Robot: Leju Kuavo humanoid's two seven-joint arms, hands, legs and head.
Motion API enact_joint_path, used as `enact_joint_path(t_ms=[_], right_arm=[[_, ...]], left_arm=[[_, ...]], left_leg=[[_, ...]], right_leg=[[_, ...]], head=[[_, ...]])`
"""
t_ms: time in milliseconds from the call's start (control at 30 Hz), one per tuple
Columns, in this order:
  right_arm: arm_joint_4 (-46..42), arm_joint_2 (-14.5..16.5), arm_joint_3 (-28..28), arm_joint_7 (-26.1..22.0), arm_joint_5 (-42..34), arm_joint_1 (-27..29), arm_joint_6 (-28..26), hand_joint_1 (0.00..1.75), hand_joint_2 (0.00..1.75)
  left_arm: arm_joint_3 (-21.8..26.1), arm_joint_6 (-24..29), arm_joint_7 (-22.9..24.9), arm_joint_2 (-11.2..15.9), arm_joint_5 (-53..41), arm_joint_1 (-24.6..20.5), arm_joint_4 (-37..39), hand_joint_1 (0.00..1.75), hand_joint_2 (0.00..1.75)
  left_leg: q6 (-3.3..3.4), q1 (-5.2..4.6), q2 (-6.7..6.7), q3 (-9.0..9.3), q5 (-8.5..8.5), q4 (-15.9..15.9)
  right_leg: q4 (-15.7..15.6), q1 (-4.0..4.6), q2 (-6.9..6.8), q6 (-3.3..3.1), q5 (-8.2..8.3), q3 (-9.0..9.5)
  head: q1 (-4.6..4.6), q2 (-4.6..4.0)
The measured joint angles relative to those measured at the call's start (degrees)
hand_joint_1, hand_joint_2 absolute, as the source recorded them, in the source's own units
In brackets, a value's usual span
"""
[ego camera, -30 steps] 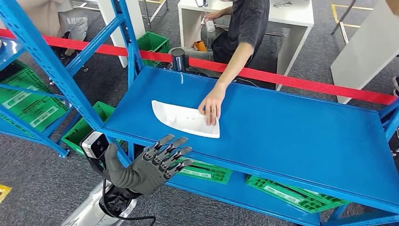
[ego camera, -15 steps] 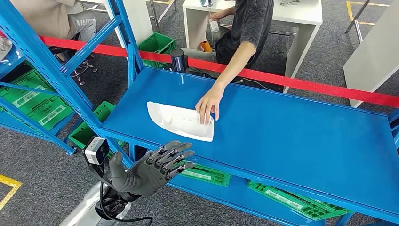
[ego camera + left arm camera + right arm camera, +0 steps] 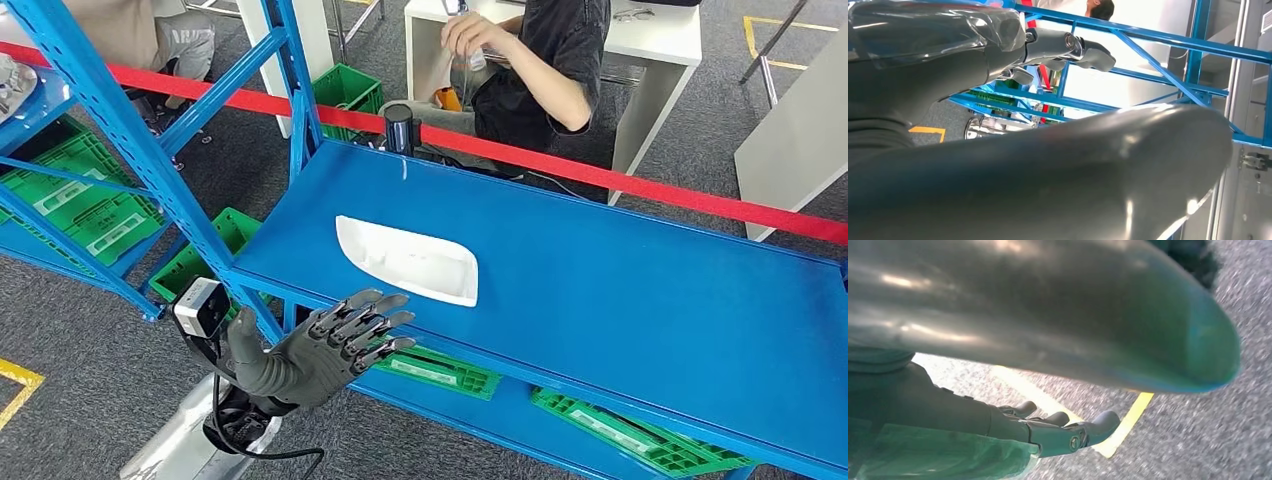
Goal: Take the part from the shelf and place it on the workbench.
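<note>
A flat white part (image 3: 408,260), rounded at one end, lies alone on the blue shelf board (image 3: 640,300), near its front left corner. My left hand (image 3: 325,345) hovers just in front of and below the shelf's front edge, a short way from the part, with its fingers spread and nothing in them. The same left hand (image 3: 998,45) is seen close up in the left wrist view, fingers straight. My right hand (image 3: 998,425) hangs over grey floor in the right wrist view, fingers extended and holding nothing.
A person (image 3: 540,60) sits behind a red barrier tape (image 3: 620,180) beyond the shelf. Blue shelf uprights (image 3: 130,140) stand at the left. Green crates (image 3: 430,365) sit on the lower level and on the floor (image 3: 190,265). A dark cylinder (image 3: 399,128) stands at the shelf's back edge.
The person's hand has let go of the white part and drawn back behind the tape. The camera has shifted a little; my left hand stays open near the shelf's front edge.
</note>
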Motion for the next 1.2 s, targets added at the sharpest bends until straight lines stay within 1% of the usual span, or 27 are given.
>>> enact_joint_path(t_ms=[33,67,100,133,167,200,267,333,367,433,467,500,533,633,667,700,800,833,867,933,967,1000,1033,1067,1100,1133,1200], right_arm=[[0.08,-0.07,0.01,0.01,0.08,0.00,0.01,0.00,0.00],[0.16,-0.16,0.01,0.02,0.17,-0.04,0.01,0.00,0.00],[0.22,-0.24,0.01,0.03,0.24,-0.12,0.02,0.00,0.00],[0.26,-0.28,0.01,0.03,0.27,-0.23,0.04,0.00,0.00],[0.28,-0.29,0.01,0.05,0.30,-0.33,0.05,0.00,0.00],[0.30,-0.27,0.01,0.07,0.30,-0.42,0.06,0.00,0.00],[0.32,-0.20,0.01,0.13,0.31,-0.48,0.08,0.00,0.00],[0.33,-0.12,0.01,0.15,0.34,-0.50,0.11,0.00,0.00],[0.34,-0.09,0.01,0.16,0.38,-0.54,0.14,0.00,0.00],[0.35,-0.12,0.01,0.16,0.51,-0.60,0.18,0.00,0.00],[0.36,-0.12,0.02,0.17,0.62,-0.59,0.20,0.00,0.00],[0.36,-0.11,0.03,0.17,0.75,-0.57,0.20,0.00,0.00],[0.36,-0.10,0.04,0.18,0.94,-0.56,0.20,0.00,0.00],[0.35,0.09,0.09,0.18,1.40,-0.67,0.21,0.00,0.00],[0.36,0.17,0.10,0.18,1.47,-0.74,0.24,0.00,0.00],[0.36,0.27,0.10,0.18,1.51,-0.79,0.30,0.00,0.00],[0.37,0.43,0.14,0.18,1.56,-0.80,0.45,0.00,0.00],[0.37,0.44,0.16,0.18,1.56,-0.81,0.48,0.00,0.00],[0.37,0.43,0.17,0.18,1.57,-0.84,0.50,0.00,0.00],[0.37,0.35,0.18,0.17,1.60,-0.86,0.52,0.00,0.00],[0.37,0.32,0.19,0.17,1.60,-0.82,0.52,0.00,0.00],[0.37,0.26,0.20,0.17,1.60,-0.77,0.52,0.00,0.00],[0.37,0.20,0.21,0.18,1.60,-0.74,0.52,0.00,0.00],[0.37,0.12,0.22,0.18,1.60,-0.75,0.52,0.00,0.00],[0.37,0.04,0.24,0.18,1.60,-0.79,0.52,0.00,0.00],[0.37,0.01,0.24,0.18,1.59,-0.86,0.52,0.00,0.00],[0.37,0.03,0.23,0.13,1.50,-0.91,0.54,0.00,0.00]], left_arm=[[-0.04,0.09,-0.07,0.00,-0.02,0.00,0.00,0.00,0.00],[-0.07,0.15,-0.12,0.00,-0.04,-0.01,-0.01,0.00,0.00],[-0.09,0.19,-0.16,0.00,-0.06,-0.01,-0.01,0.00,0.00],[-0.10,0.22,-0.18,0.01,-0.08,-0.03,-0.02,0.00,0.00],[-0.13,0.22,-0.20,0.02,-0.08,-0.04,-0.02,0.00,0.00],[-0.14,0.23,-0.22,0.03,-0.08,-0.05,-0.03,0.00,0.00],[-0.15,0.24,-0.27,0.05,-0.09,-0.07,-0.04,0.00,0.00],[-0.14,0.26,-0.32,0.08,-0.11,-0.10,-0.05,0.00,0.00],[-0.12,0.30,-0.36,0.13,-0.14,-0.10,-0.05,0.00,0.00],[-0.10,0.47,-0.40,0.32,-0.36,-0.03,-0.06,0.00,0.00],[-0.09,0.59,-0.41,0.44,-0.49,0.06,-0.06,0.00,0.00],[-0.05,0.69,-0.42,0.54,-0.64,0.15,-0.06,0.00,0.00],[-0.01,0.77,-0.42,0.61,-0.80,0.21,-0.06,0.00,0.00],[0.21,0.80,-0.51,0.76,-1.19,0.26,-0.14,0.00,0.00],[0.28,0.78,-0.58,0.81,-1.22,0.25,-0.19,0.00,0.00],[0.34,0.75,-0.63,0.85,-1.23,0.29,-0.21,0.00,0.00],[0.47,0.65,-0.72,0.98,-1.27,0.42,-0.36,0.00,0.00],[0.51,0.60,-0.73,0.98,-1.27,0.43,-0.46,0.00,0.00],[0.53,0.57,-0.74,0.94,-1.27,0.45,-0.56,0.00,0.00],[0.49,0.55,-0.73,0.91,-1.29,0.62,-0.62,0.00,0.00],[0.45,0.55,-0.73,0.92,-1.30,0.75,-0.61,0.00,0.00],[0.43,0.55,-0.72,0.93,-1.30,0.87,-0.60,0.00,0.00],[0.41,0.55,-0.72,0.93,-1.29,0.95,-0.59,0.00,0.00],[0.40,0.55,-0.72,0.94,-1.29,0.99,-0.58,0.00,0.00],[0.41,0.54,-0.72,0.94,-1.30,1.00,-0.58,0.00,0.00],[0.42,0.48,-0.73,0.94,-1.29,1.00,-0.58,0.00,0.00],[0.41,0.19,-0.73,0.95,-1.25,0.99,-0.59,0.00,0.87]], left_leg=[[-0.14,0.06,0.08,0.03,-0.10,0.09],[-0.39,0.15,0.19,0.07,-0.28,0.31],[-0.75,0.19,0.33,0.06,-0.54,0.66],[-1.17,0.17,0.47,0.00,-0.90,1.14],[-1.54,0.10,0.61,-0.08,-1.20,1.55],[-1.81,0.03,0.78,-0.14,-1.40,1.81],[-2.10,0.12,1.12,-0.21,-1.59,2.03],[-2.64,0.42,0.82,-0.88,-2.91,3.67],[-3.01,0.60,0.47,-1.99,-4.43,6.17],[-3.59,0.89,0.00,-5.46,-7.94,13.67],[-3.71,0.98,-0.04,-7.13,-8.99,16.98],[-3.68,1.02,-0.06,-8.00,-9.00,18.50],[-3.49,1.02,-0.10,-7.85,-7.96,17.83],[-1.92,0.69,-0.67,-2.84,-2.42,6.87],[-1.41,0.48,-0.88,-1.53,-1.62,4.06],[-1.06,0.29,-1.03,-0.93,-1.54,2.72],[-0.61,0.08,-0.92,-0.21,-1.23,1.26],[-0.39,0.21,-0.80,0.30,-0.79,0.44],[-0.22,0.38,-0.64,0.79,-0.35,-0.36],[-0.04,0.54,-0.39,1.09,0.04,-0.95],[-0.07,0.52,-0.31,1.04,0.05,-0.93],[-0.10,0.51,-0.28,1.01,0.04,-0.91],[-0.19,0.52,-0.27,0.99,0.01,-0.86],[-0.35,0.56,-0.27,0.98,-0.06,-0.72],[-0.63,0.60,-0.28,0.94,-0.22,-0.42],[-1.03,0.51,-0.30,0.80,-0.48,0.06],[-1.83,0.30,-0.31,0.38,-1.01,1.07]], right_leg=[[-1.56,-0.15,-0.04,0.67,1.08,0.53],[-5.23,-0.32,-0.27,1.39,2.82,2.13],[-9.43,-0.43,-0.86,1.85,4.45,4.03],[-12.95,-0.45,-1.12,1.91,5.76,5.71],[-15.03,-0.38,-1.30,1.60,6.46,6.73],[-15.66,-0.22,-1.24,1.08,6.63,7.02],[-15.62,-0.16,-0.44,0.21,6.80,7.05],[-15.67,-0.40,0.19,-0.41,6.92,7.15],[-15.70,-0.54,0.54,-0.64,6.97,7.21],[-15.69,-0.45,1.15,-0.88,6.99,7.19],[-15.69,-0.36,1.43,-0.89,6.99,7.18],[-15.68,-0.26,1.66,-0.90,6.98,7.22],[-15.68,-0.15,1.87,-0.90,6.97,7.30],[-15.75,0.19,2.44,-0.89,6.95,7.56],[-15.78,0.19,2.51,-0.85,6.95,7.50],[-15.84,0.13,2.54,-0.78,6.98,7.41],[-16.04,0.16,2.37,-0.26,7.05,7.28],[-15.18,0.25,2.10,-0.23,6.52,6.88],[-13.23,0.35,1.78,-0.31,5.50,5.98],[-6.11,0.22,1.23,-0.69,2.40,2.63],[-2.54,0.14,1.13,-0.62,1.20,0.88],[-0.42,0.03,1.07,-0.31,0.70,-0.18],[-0.62,-0.11,0.98,0.23,1.14,-0.12],[-3.25,-0.28,0.83,0.92,2.41,1.16],[-7.53,-0.48,0.55,1.59,4.09,3.33],[-11.51,-0.55,0.26,1.87,5.43,5.35],[-15.75,-0.53,0.08,1.30,6.73,7.52]], head=[[0.01,0.00],[0.01,0.00],[0.02,0.00],[0.02,0.00],[0.01,0.00],[-0.01,0.00],[-0.02,0.00],[-0.07,0.00],[-0.10,0.00],[-0.17,0.00],[-0.17,0.00],[-0.17,0.00],[-0.17,0.00],[-0.11,0.00],[-0.11,0.00],[-0.08,0.00],[-0.06,0.00],[-0.01,0.00],[0.05,0.00],[0.12,0.00],[0.11,0.00],[0.11,0.00],[0.11,0.00],[0.12,0.00],[0.13,0.00],[0.12,0.00],[0.03,0.00]])
